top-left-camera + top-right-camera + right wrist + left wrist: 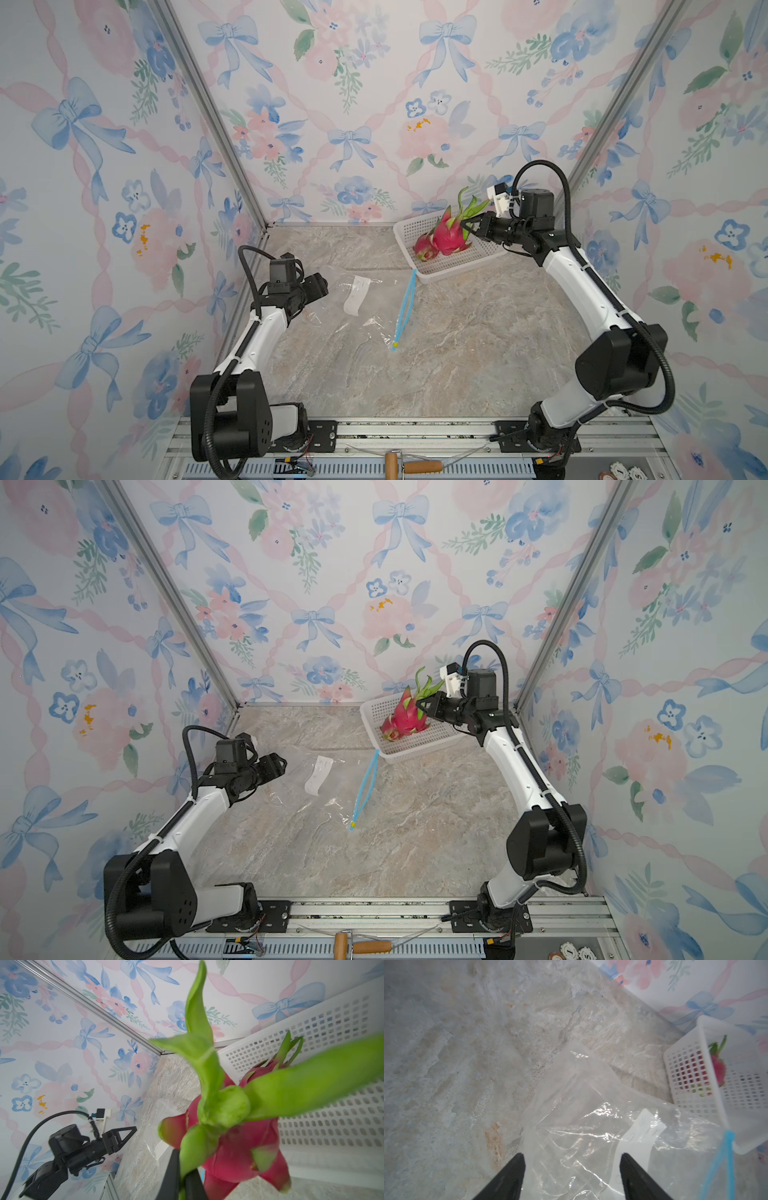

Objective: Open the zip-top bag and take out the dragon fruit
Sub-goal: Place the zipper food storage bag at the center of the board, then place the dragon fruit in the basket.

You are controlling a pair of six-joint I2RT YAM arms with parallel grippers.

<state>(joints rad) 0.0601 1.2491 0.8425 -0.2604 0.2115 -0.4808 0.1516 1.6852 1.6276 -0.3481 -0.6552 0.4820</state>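
The zip-top bag [365,311] [332,787] [591,1126] lies flat on the marble table, its blue zip strip [405,307] parted and its white label [356,295] facing up. My left gripper [323,286] [282,764] [572,1155] hovers open over the bag's closed end, with nothing between its fingers. The pink dragon fruit [449,237] [409,717] [239,1147] is inside the white basket [449,270] [374,712]. My right gripper [467,224] [422,706] [182,1178] is shut on one of its green leaves. I cannot tell whether the fruit rests on the basket floor.
A second, smaller dragon fruit [424,250] lies in the basket beside the held one. The basket sits at the back right, near the floral walls. A wooden-handled tool [411,465] lies on the front rail.
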